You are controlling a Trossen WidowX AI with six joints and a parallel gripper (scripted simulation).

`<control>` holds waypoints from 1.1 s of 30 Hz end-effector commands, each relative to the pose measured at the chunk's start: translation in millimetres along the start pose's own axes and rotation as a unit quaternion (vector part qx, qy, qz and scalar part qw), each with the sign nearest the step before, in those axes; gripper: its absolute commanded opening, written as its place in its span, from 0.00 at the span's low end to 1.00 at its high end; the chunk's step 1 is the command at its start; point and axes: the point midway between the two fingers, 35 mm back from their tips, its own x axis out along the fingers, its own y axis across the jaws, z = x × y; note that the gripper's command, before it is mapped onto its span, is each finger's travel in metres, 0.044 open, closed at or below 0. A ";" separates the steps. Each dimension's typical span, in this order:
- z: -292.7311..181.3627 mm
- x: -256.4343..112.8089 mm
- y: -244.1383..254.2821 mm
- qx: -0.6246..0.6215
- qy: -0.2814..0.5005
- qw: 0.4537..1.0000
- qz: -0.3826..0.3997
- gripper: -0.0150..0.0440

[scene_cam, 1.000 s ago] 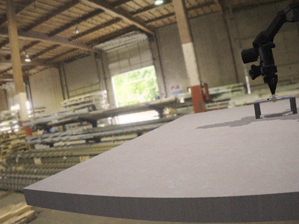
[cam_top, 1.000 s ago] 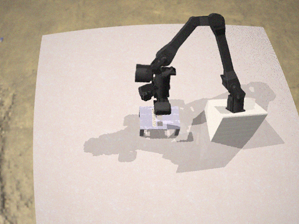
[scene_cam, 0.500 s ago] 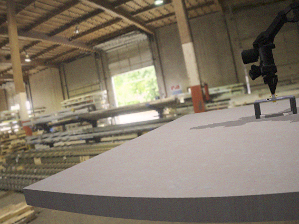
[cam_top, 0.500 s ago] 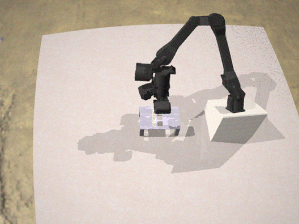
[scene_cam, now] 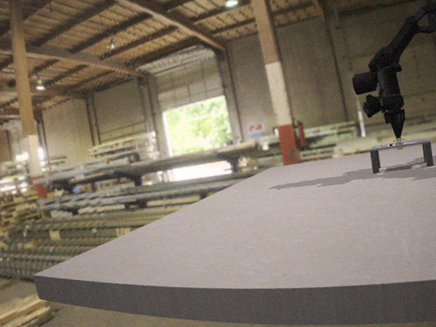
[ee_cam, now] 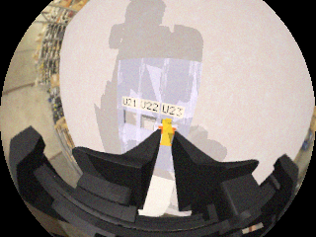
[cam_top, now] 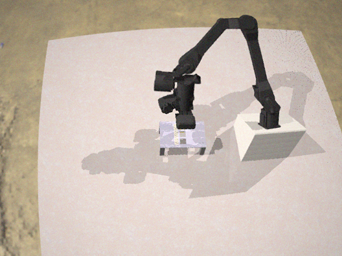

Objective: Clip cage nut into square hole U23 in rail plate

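The counter point(cam_top: 110, 211) point(scene_cam: 256, 229) point(ee_cam: 247, 74) is a broad pale slab, faintly mottled, with a dark grey edge. A white block point(cam_top: 272, 143) with sloping sides carries the black arm point(cam_top: 209, 41) point(scene_cam: 398, 44), whose base is cut off in the exterior view. The arm reaches over the rail plate point(cam_top: 198, 136) point(scene_cam: 411, 143) point(ee_cam: 133, 76), a thin, flat, lilac-tinted sheet raised on dark upright legs, streaked with light and shadow. A pale label strip point(cam_top: 176, 135) point(ee_cam: 152, 107) reads U21, U22, U23; square openings lie beside it.

The claw point(cam_top: 186, 122) point(scene_cam: 398, 136) point(ee_cam: 166, 133) points down, its tapered black fingers clenched on the cage nut point(scene_cam: 399, 147) point(ee_cam: 167, 138), small and yellow with orange bits at its sides. The nut sits at the U23 position, partly showing beneath the plate. The claw hides it from above, and the U23 hole's edges and the wings' seating are hard to make out.
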 end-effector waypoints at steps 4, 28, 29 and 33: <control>0.2 -0.5 -0.9 -0.001 0.000 1.000 0.008 0.32; 0.2 -0.4 -3.9 -0.001 0.000 0.999 0.032 0.32; 0.2 -0.4 -4.0 -0.001 0.000 0.999 0.033 0.32; 0.2 -0.4 -4.3 -0.001 0.000 0.999 0.035 0.32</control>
